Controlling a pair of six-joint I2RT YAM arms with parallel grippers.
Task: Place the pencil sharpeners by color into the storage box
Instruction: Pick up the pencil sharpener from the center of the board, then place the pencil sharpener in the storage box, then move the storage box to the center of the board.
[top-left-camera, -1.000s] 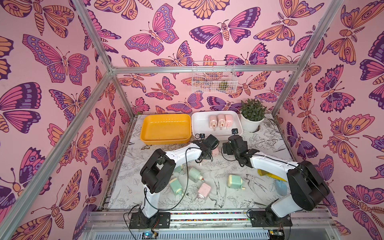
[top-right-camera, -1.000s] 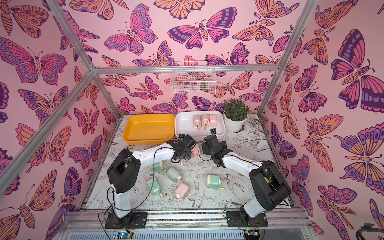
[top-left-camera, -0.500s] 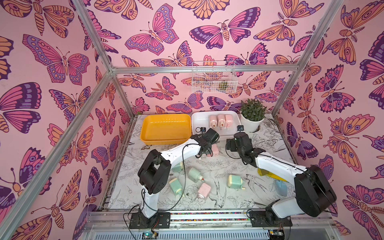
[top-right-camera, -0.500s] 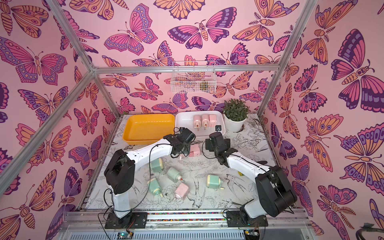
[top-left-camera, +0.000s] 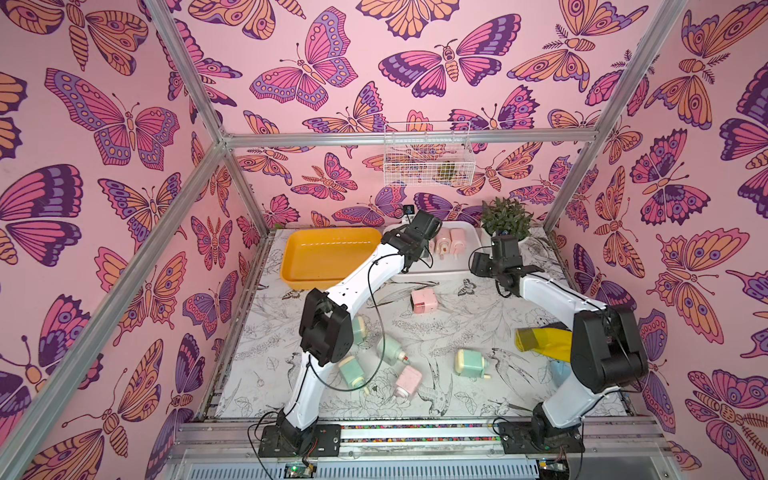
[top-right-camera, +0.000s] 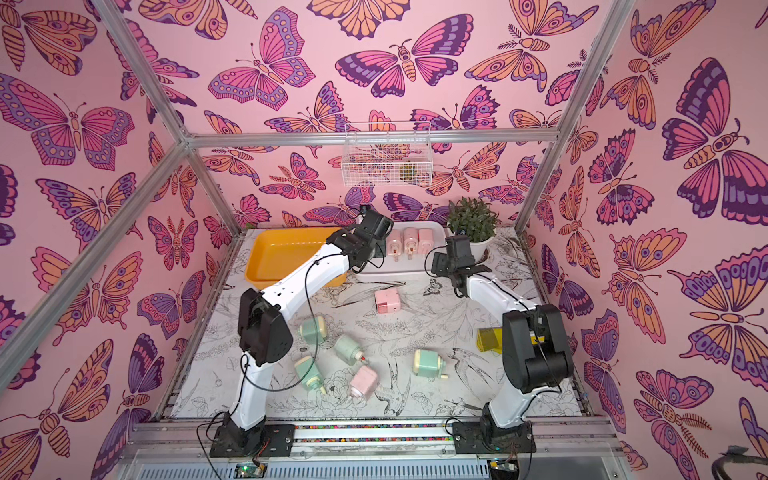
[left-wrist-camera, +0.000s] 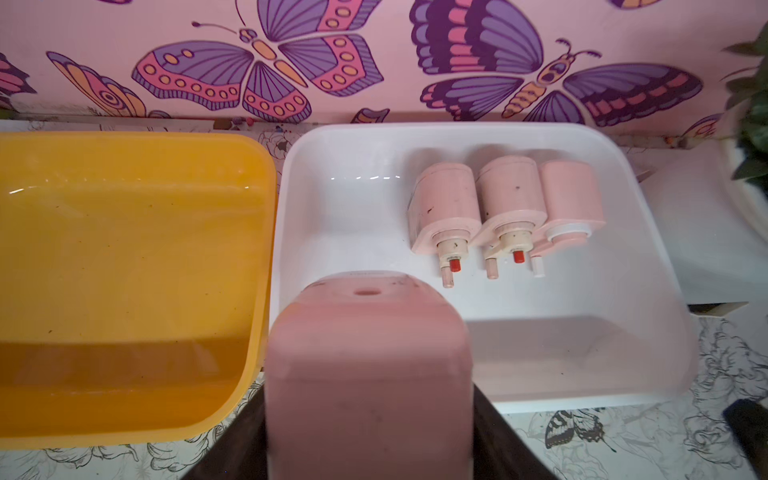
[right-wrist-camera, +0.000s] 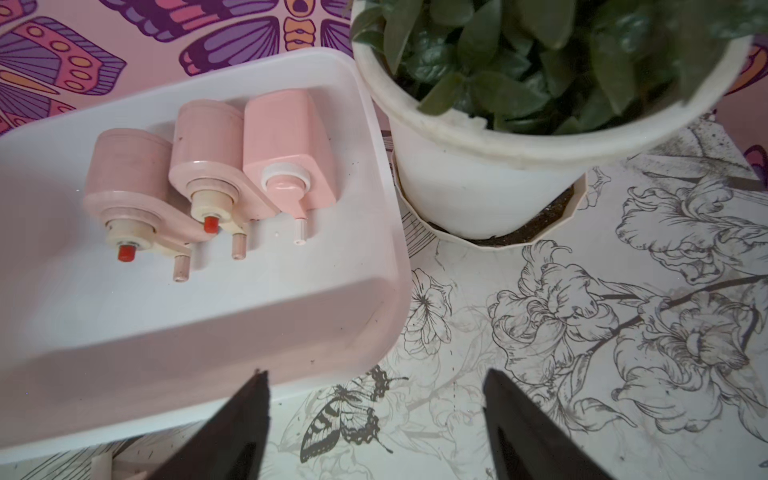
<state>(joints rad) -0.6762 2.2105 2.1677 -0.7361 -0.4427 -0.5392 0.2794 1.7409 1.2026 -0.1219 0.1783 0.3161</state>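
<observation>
Sharpeners remain, we count in a top view: two pink (top-left-camera: 424, 301), four green (top-left-camera: 470, 363). Left wrist: our left gripper (left-wrist-camera: 370, 449) clamps a pink sharpener (left-wrist-camera: 368, 374) at the white box (left-wrist-camera: 648, 266), three o'clock of the yellow box (left-wrist-camera: 124, 282). Right wrist: right gripper (right-wrist-camera: 374, 428) open, empty.

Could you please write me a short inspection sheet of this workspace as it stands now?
Surface: table covered in a black-and-white floral print.
Job's things: three pink sharpeners side by side in the white box; orange box holds none; two pink and four green sharpeners loose on the table.
Clutter: potted plant, translucent yellow piece, pale blue item.
Grippers: left gripper shut on a pink sharpener at the white box's near edge; right gripper open, holding nothing.
Cables: black cable looping along the left arm.
Surroundings: butterfly walls, wire basket on the back wall.
</observation>
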